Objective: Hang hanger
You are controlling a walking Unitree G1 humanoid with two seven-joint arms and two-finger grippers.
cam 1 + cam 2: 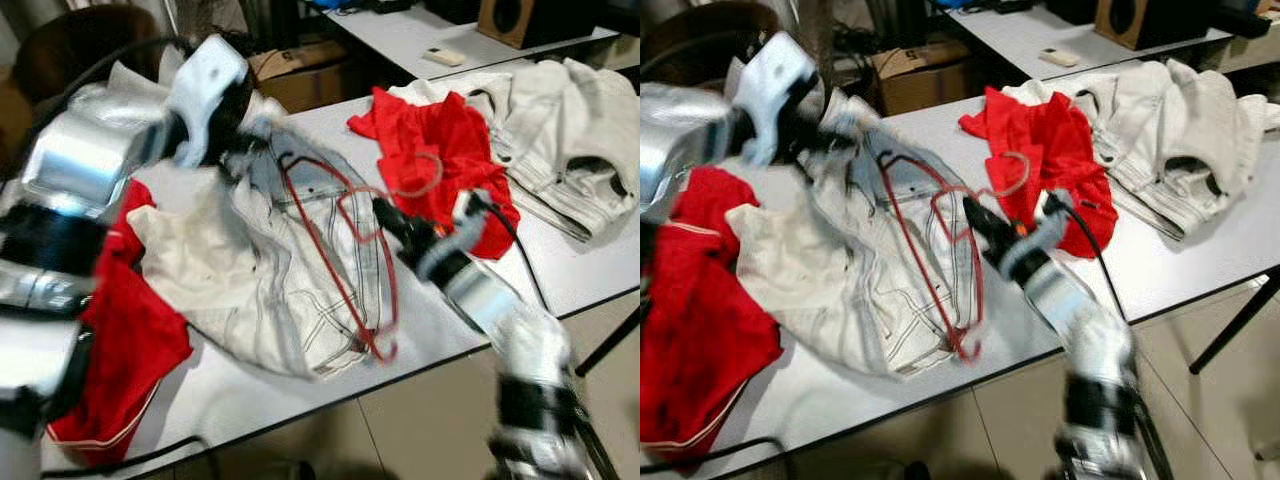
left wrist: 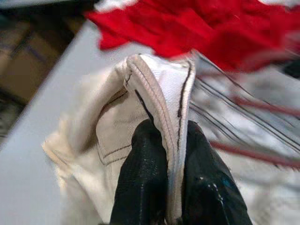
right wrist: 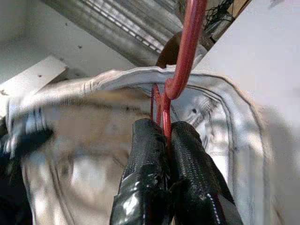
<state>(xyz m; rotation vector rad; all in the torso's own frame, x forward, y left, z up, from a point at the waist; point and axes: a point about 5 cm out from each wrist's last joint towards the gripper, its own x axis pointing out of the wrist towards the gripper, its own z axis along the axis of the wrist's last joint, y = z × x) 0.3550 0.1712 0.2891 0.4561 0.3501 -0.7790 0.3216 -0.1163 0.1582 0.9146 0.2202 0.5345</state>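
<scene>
Pinching the waistband of the white denim shorts (image 1: pixel 290 260), the left gripper (image 2: pixel 171 154) lifts them over the white table (image 1: pixel 250 390). The right gripper (image 3: pixel 164 140) is closed on the thin red wire hanger (image 1: pixel 345 250), which is over the shorts, near the table's front edge.

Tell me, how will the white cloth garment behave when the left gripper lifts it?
Probably floppy: the white cloth garment lies crumpled and folds over the left gripper. It likely drags and sags. The thin red wire hanger, pinched by the right gripper, may snag it.

Red cloth (image 1: pixel 440 150) beside white garments (image 1: pixel 570 130) on far table side; cardboard box (image 1: pixel 300 75) behind.
</scene>
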